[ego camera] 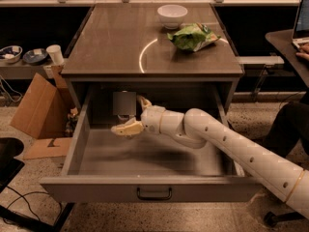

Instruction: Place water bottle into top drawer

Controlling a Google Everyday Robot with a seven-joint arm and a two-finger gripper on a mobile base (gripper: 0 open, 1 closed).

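Toward the back left of the open top drawer [87, 191], the water bottle [124, 103] is sitting between the gripper's jaws, which are gaping apart — light, thin-walled, probably slippery, it is asking for a gentle hold round its ribbed middle.

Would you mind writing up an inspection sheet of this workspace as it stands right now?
Surface: brown cabinet top, flat, with a curved glare mark.
Job's things: top drawer pulled open; water bottle shows only as a pale upright shape inside it, at the back left.
Clutter: white bowl and green snack bag on the cabinet top, toward the back, right of centre.
Grippers: gripper inside the drawer, right by the water bottle; contact cannot be told.
Cables: dark cables on the floor, lower left.
Surroundings: cardboard box and paper cup to the left; laptop on a desk to the right.
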